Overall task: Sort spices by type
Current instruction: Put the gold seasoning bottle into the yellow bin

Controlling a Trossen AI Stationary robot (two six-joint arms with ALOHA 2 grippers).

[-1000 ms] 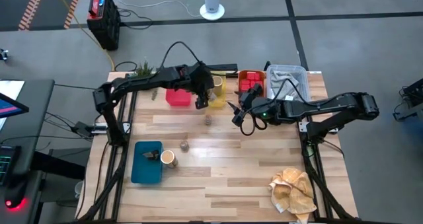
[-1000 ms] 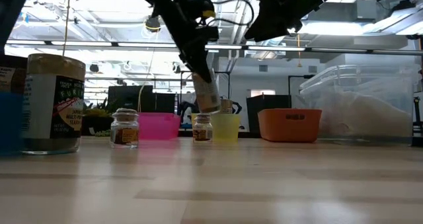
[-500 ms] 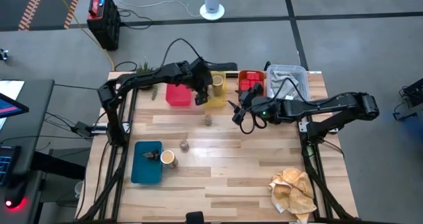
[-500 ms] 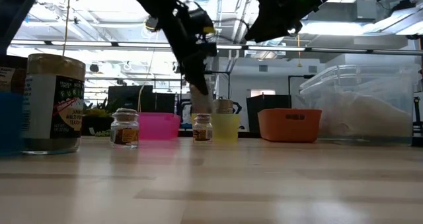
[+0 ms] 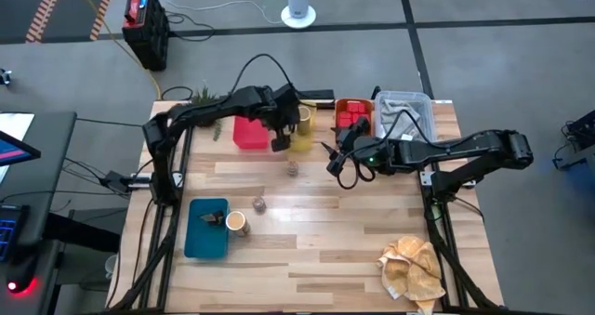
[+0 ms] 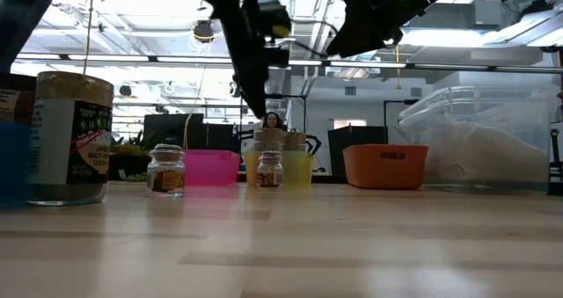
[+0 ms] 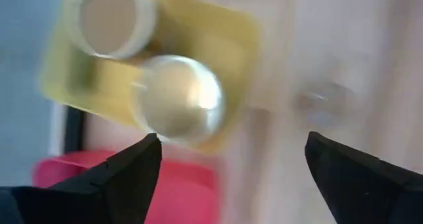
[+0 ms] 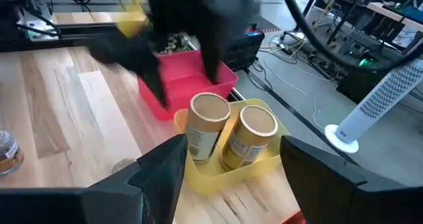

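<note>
Two tan cylinders (image 8: 210,127) stand in yellow tray (image 8: 218,173).

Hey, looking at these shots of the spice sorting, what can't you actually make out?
- Left wrist view: motion blur smears the yellow tray and its two tan cylinders; nothing on them is readable.
- High view: the left gripper covers part of the yellow tray, hiding the second cylinder.
- Low view: the big jar's label wraps around it, so only part of it shows.
- High view: the small glass jars are too tiny to identify contents.
</note>
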